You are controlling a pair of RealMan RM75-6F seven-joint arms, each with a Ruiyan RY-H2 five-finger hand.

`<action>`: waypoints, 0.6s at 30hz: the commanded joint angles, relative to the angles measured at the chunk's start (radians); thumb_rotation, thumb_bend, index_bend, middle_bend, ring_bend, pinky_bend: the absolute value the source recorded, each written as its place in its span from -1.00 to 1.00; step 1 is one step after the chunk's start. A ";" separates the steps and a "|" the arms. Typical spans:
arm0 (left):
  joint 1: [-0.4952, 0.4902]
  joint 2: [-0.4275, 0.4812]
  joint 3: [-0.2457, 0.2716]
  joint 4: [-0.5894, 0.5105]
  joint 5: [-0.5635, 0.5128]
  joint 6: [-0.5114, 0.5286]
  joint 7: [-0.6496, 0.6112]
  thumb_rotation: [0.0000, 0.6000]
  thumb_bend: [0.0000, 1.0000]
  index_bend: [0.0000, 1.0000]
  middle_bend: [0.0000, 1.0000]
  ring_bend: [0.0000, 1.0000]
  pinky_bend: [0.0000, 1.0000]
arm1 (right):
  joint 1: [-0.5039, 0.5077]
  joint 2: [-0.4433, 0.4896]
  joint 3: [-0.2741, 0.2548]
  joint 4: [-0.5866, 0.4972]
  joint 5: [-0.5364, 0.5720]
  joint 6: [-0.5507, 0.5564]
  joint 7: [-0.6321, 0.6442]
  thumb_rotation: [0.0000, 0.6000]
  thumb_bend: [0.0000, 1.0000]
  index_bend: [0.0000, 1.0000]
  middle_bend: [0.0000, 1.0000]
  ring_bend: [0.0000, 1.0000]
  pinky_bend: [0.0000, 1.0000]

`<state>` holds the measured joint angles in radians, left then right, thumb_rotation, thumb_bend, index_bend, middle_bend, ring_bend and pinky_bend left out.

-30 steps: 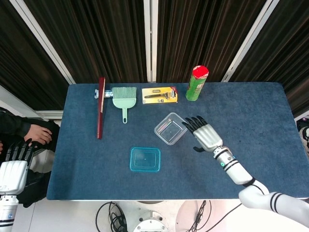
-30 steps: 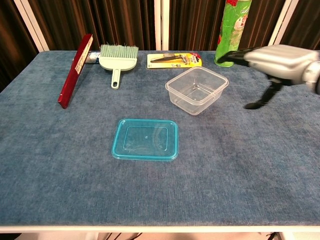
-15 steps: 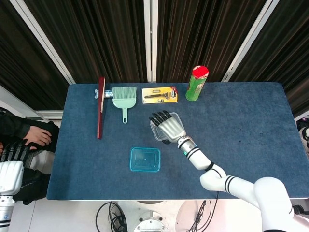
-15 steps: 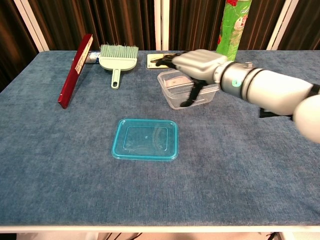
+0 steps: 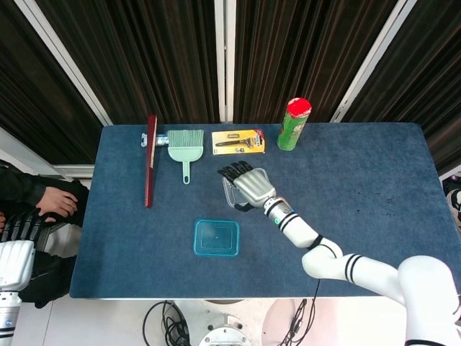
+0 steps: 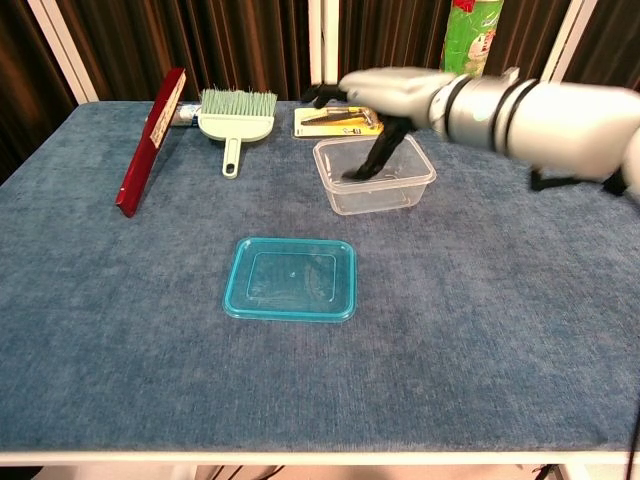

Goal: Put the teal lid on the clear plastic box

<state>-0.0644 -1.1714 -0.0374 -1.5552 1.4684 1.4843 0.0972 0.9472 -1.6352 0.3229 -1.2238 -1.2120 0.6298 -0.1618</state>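
Silver-backed and dark-fingered, the right hand (image 6: 400, 95) was held over the clear plastic box (image 6: 376, 176), its thumb dipped inside; whether the wall was gripped could not be told. The teal lid (image 6: 291, 279) lay flat nearer the bench's front edge. The left hand (image 5: 16, 256) hung beyond the bench's left edge, its grasp unreadable.

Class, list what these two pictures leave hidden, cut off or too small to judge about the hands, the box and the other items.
- Right hand, head view: it covers most of the box, so its grip is unclear.
- Left hand, head view: cut by the left edge; absent in chest view.
- Can, chest view: top cut off.
- Yellow pack: print too small to read.
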 commanded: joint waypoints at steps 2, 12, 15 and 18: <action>-0.009 -0.004 -0.005 0.005 -0.001 -0.009 -0.001 1.00 -0.92 -0.78 -0.92 -1.00 -1.00 | 0.002 0.116 0.014 -0.064 0.109 -0.067 0.024 1.00 -0.21 -1.00 -0.67 -1.00 -1.00; -0.016 -0.002 -0.007 0.000 -0.010 -0.019 0.006 1.00 -0.92 -0.78 -0.92 -1.00 -1.00 | 0.126 0.055 -0.019 0.126 0.329 -0.217 0.020 1.00 0.13 -1.00 -0.57 -1.00 -1.00; -0.015 0.000 -0.006 -0.002 -0.016 -0.024 0.005 1.00 -0.92 -0.78 -0.92 -1.00 -1.00 | 0.150 0.032 -0.022 0.173 0.348 -0.238 0.042 1.00 0.13 -1.00 -0.57 -1.00 -1.00; -0.015 0.000 -0.006 -0.003 -0.019 -0.024 0.006 1.00 -0.92 -0.78 -0.92 -1.00 -1.00 | 0.171 0.019 -0.034 0.213 0.364 -0.273 0.059 1.00 0.16 -1.00 -0.57 -1.00 -1.00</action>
<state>-0.0795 -1.1715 -0.0438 -1.5583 1.4500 1.4599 0.1037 1.1014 -1.6040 0.2988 -1.0316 -0.8623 0.3792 -0.1165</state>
